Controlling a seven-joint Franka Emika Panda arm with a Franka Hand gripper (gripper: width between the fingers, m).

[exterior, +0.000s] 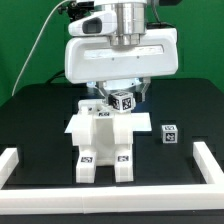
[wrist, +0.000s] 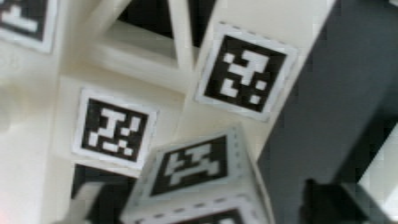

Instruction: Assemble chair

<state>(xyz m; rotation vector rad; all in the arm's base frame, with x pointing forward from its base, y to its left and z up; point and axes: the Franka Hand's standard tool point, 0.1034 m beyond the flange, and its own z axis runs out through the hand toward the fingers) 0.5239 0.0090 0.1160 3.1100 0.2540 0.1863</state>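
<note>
chair (exterior: 97, 128): on bench (exterior: 40, 115), long axis and legs pointing at camera
look: blocky white, tagged
gripper (exterior: 122, 98): at far end, grip unclear tbh

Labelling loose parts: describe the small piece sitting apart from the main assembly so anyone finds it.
On the black table, find the white chair assembly under the arm. To the exterior view's right of it lies a small white tagged cube. It alone stands apart, touching nothing but the table.

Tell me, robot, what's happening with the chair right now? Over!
Jaws low over the chair, at a tagged block; grip unclear. Chair partly built. Loose small cube on the exterior view's right, clear of it.
</note>
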